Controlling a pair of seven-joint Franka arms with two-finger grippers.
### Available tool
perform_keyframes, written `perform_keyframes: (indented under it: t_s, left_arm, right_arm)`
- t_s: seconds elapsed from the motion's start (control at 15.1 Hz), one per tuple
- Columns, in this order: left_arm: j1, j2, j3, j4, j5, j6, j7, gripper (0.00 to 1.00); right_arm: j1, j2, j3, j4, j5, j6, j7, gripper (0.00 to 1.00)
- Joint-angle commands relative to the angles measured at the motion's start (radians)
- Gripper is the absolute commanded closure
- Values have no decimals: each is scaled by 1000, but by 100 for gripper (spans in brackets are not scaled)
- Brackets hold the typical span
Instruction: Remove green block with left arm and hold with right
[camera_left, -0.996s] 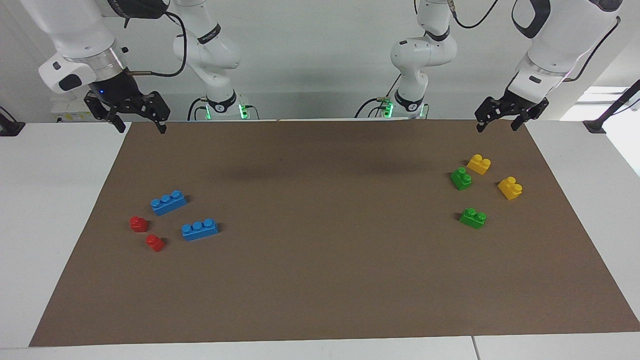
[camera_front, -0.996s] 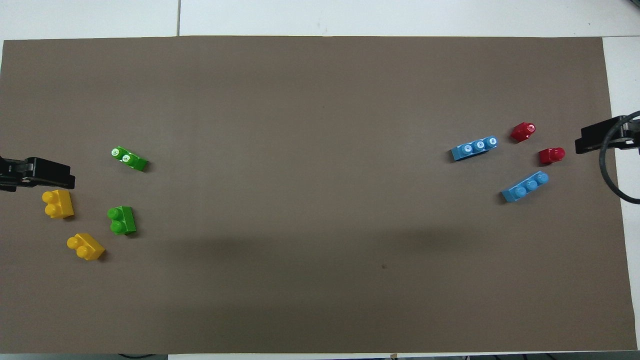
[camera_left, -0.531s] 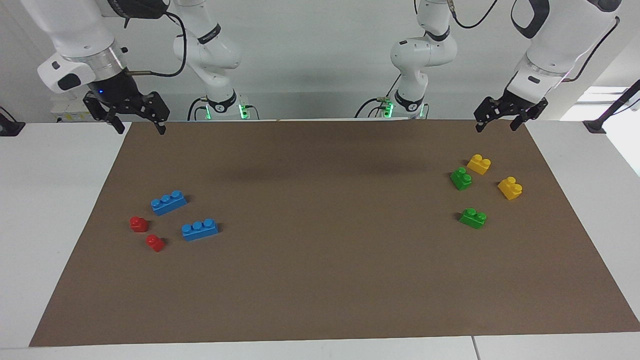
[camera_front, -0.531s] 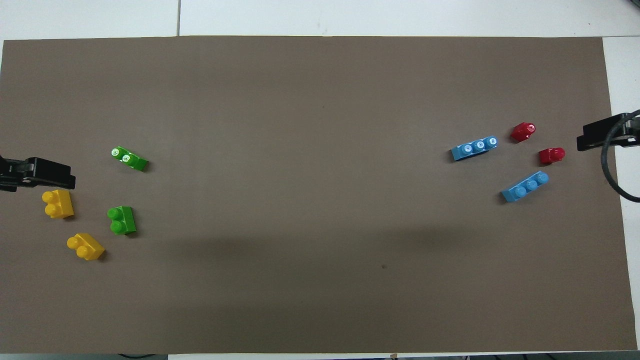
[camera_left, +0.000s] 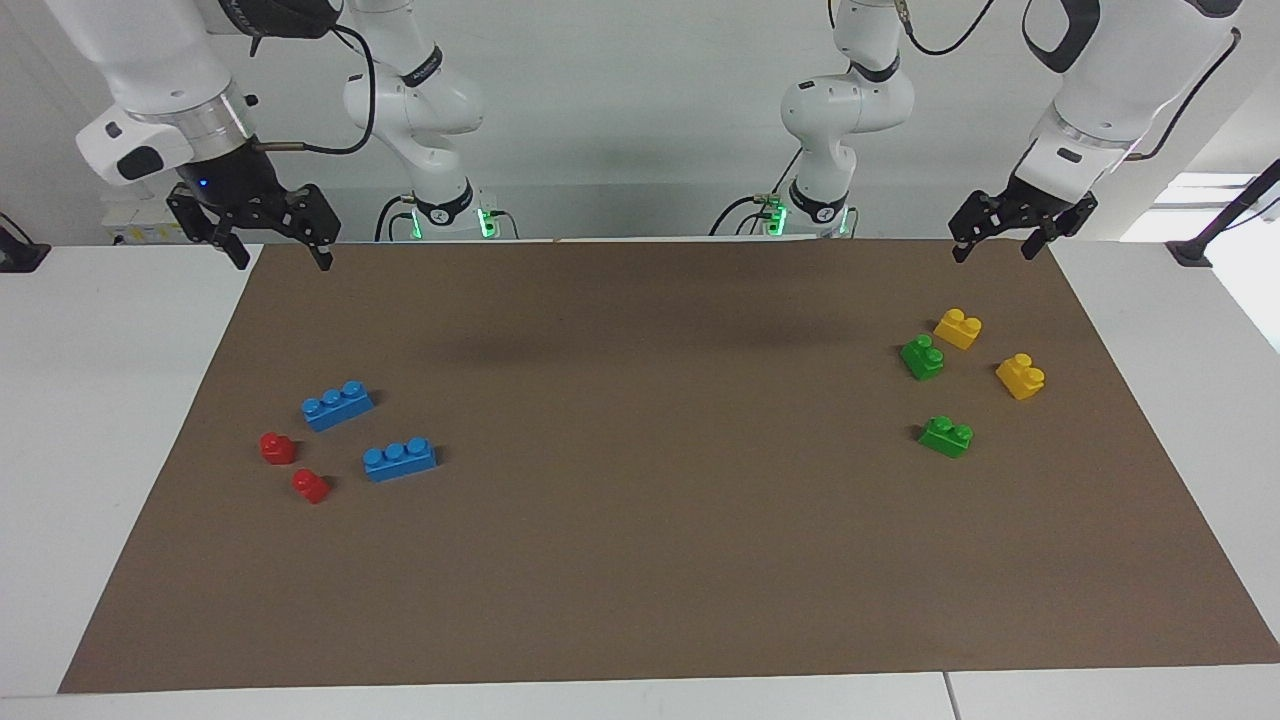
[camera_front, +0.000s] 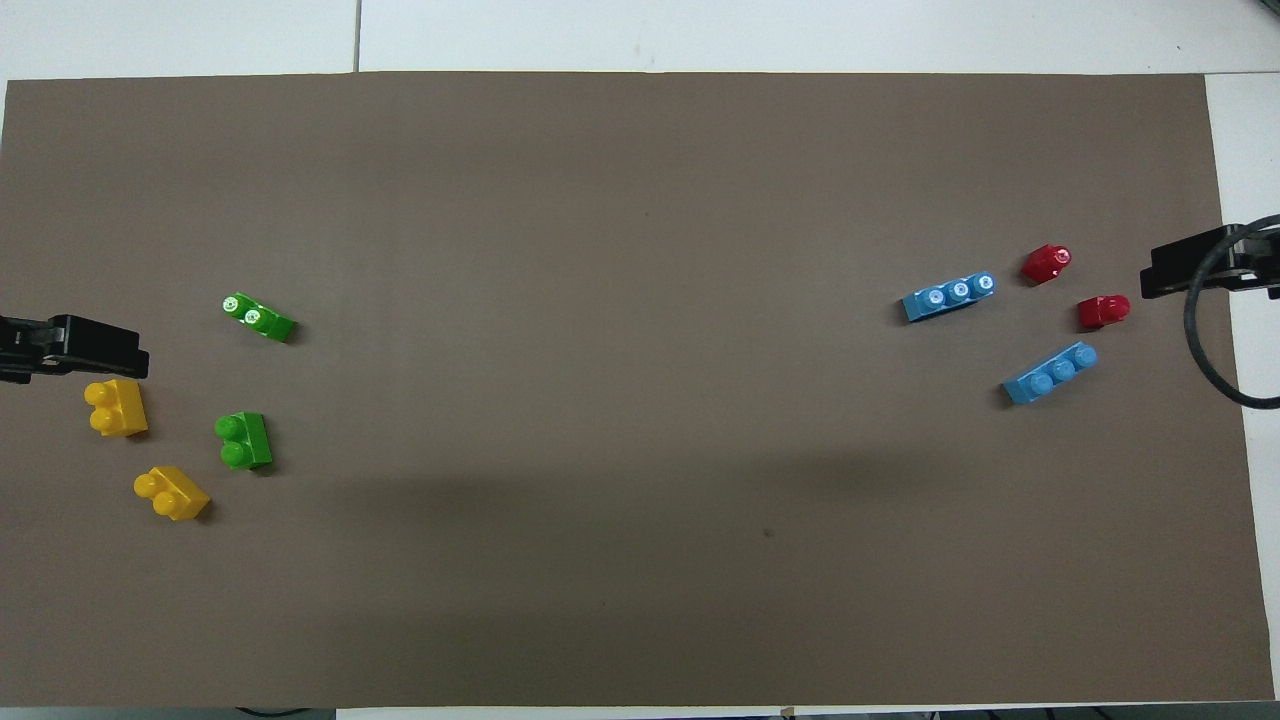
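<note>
Where the brown mat (camera_left: 640, 560) meets the robots' edge of the table, the right gripper (camera_left: 280, 255) hangs over the mat's corner, jaws spread wide and empty. Two blue bricks (camera_left: 337, 404) and two red bricks (camera_left: 277, 447) lie on the mat below it. Bare mat fills the middle. Toward the left arm's end lie two green blocks (camera_left: 922, 356) and two yellow bricks (camera_left: 957, 328). Over that corner of the mat hangs the left gripper (camera_left: 992, 250), spread and empty.

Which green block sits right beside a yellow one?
The green block nearer the robots: a yellow block sits close beside it. The other green block lies alone, farther from the robots.
</note>
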Motion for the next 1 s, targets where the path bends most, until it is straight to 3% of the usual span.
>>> perform_keyframes:
  t_s: [0.0, 0.93]
  left_arm:
    - [-11, -18, 11, -2, -11, 8, 9, 0]
    - [-11, -23, 11, -8, -11, 18, 9, 0]
  right_arm:
    - [-10, -15, -6, -12, -4, -16, -21, 0]
    - [-10, -41, -5, -75, -2, 14, -20, 0]
